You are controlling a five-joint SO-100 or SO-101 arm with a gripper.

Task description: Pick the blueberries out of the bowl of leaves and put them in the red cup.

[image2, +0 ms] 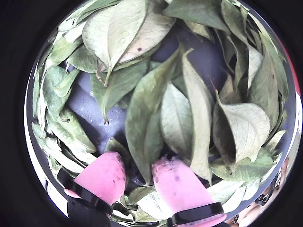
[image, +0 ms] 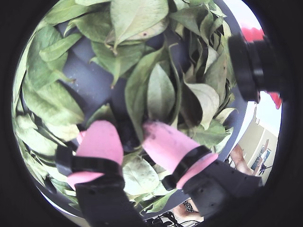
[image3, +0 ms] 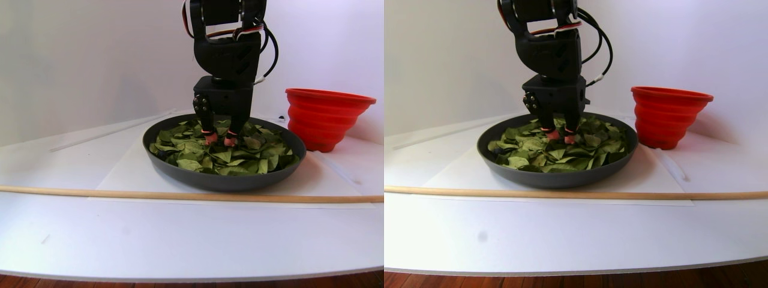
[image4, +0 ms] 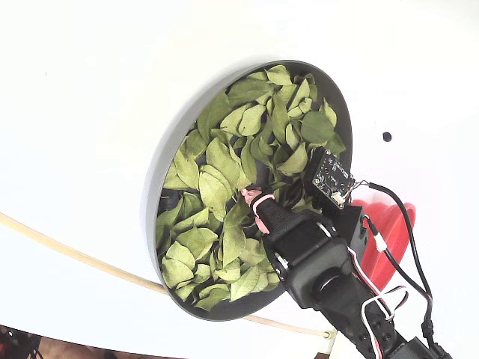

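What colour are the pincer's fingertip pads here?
Pink fingertip pads on a black pincer; clearest in a wrist view, among the leaves.

My pincer [image: 130, 137] stands apart at the tips, its pink fingertips [image2: 102, 175] pressed down into the heaped light-green oval leaves [image2: 142, 113], which crowd both sides and the gap between. Bare dark grey floor of the wide shallow bowl [image2: 87, 111] shows at centre left of a wrist view. In the stereo pair view, the ribbed red plastic cup [image3: 327, 117] stands just right of the bowl, a long wooden rod [image3: 180, 195] lies across the white surface [image3: 180, 240] in front, and white walls stand close behind.
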